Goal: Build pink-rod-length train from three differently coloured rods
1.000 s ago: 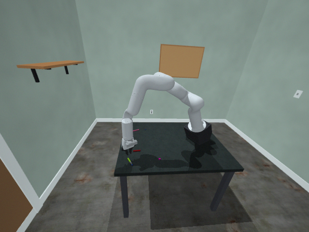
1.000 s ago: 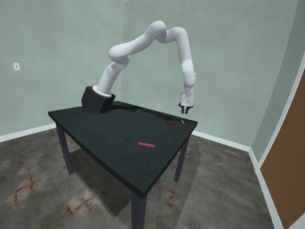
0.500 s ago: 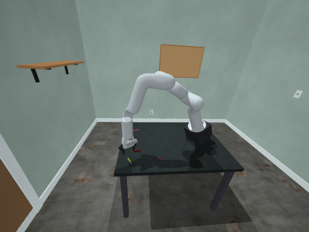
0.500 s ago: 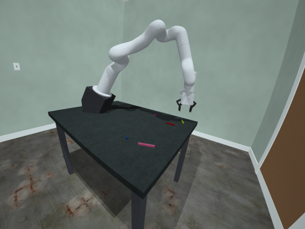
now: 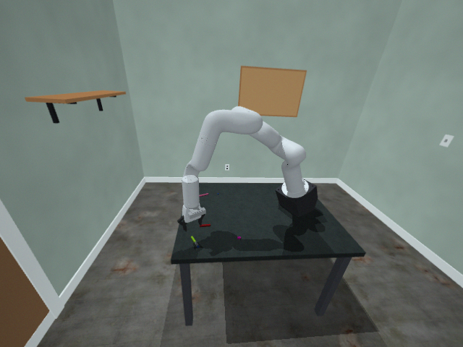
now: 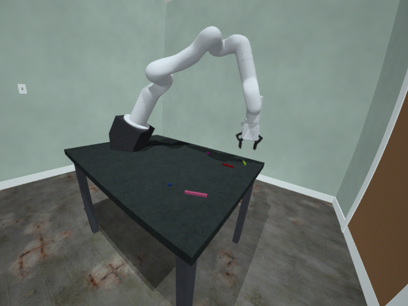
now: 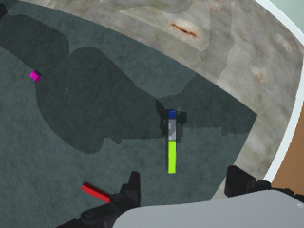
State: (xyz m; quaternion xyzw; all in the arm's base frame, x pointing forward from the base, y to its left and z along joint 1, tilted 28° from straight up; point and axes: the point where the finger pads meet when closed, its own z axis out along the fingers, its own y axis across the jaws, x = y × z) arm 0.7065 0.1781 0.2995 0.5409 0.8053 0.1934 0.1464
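The train of lime (image 5: pixel 193 238) (image 6: pixel 244 162) (image 7: pixel 172 157), grey (image 7: pixel 172 129) and blue (image 7: pixel 172 114) rods is laid on the counter (image 5: pixel 247 209) (image 6: pixel 138 178) (image 7: pixel 62 166) — seemingly finished. The end effector (image 5: pixel 192 220) (image 6: pixel 247 147) (image 7: pixel 184 184) is spread apart above; if lowered again, joints could be knocked open.

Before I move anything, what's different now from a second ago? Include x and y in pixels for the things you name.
The gripper (image 5: pixel 191 224) (image 6: pixel 247 148) (image 7: pixel 184 184) has opened, its fingers spreading apart. The red rod (image 5: pixel 205 225) (image 6: pixel 227 165) (image 7: pixel 96 192), lime rod (image 5: pixel 193 238) (image 6: pixel 244 162) (image 7: pixel 172 157) and pink rod (image 5: pixel 203 194) (image 6: pixel 196 194) stayed put.
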